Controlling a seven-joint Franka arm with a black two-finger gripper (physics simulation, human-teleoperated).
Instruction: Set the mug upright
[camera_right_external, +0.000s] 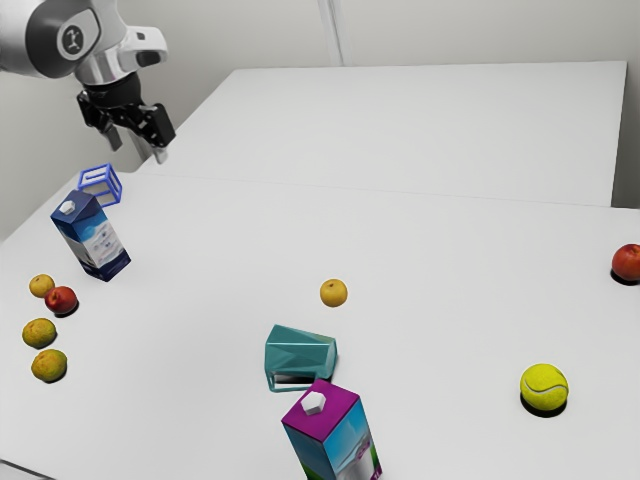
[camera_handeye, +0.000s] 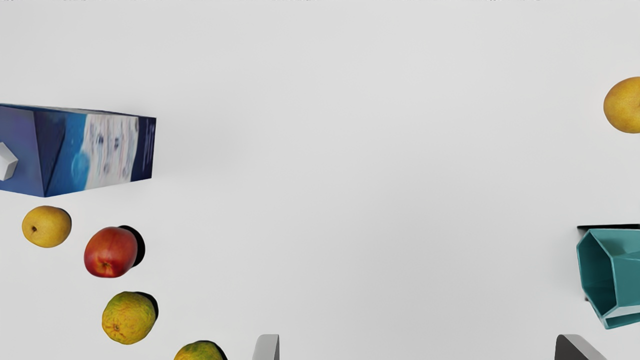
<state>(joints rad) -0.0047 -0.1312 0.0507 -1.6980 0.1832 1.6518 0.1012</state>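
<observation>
Mug (camera_right_external: 300, 352) on its side, prob light, stiff, kinda slick. Imo grab across its middle, not the lip. Pincer (camera_handeye: 419, 346) wide open, empty rn.

"Any words on the blue carton (camera_handeye: 65, 155)?"
"Its white panel (camera_handeye: 110, 150) carries print, but it's too smeared to read."
"And the purple-topped carton (camera_right_external: 343, 440)?"
"Marks on the side, no word I can make out."
"What about the arm (camera_right_external: 30, 45)?"
"A round emblem (camera_right_external: 72, 40), pale on dark. I can't read any letter or number in it."
</observation>
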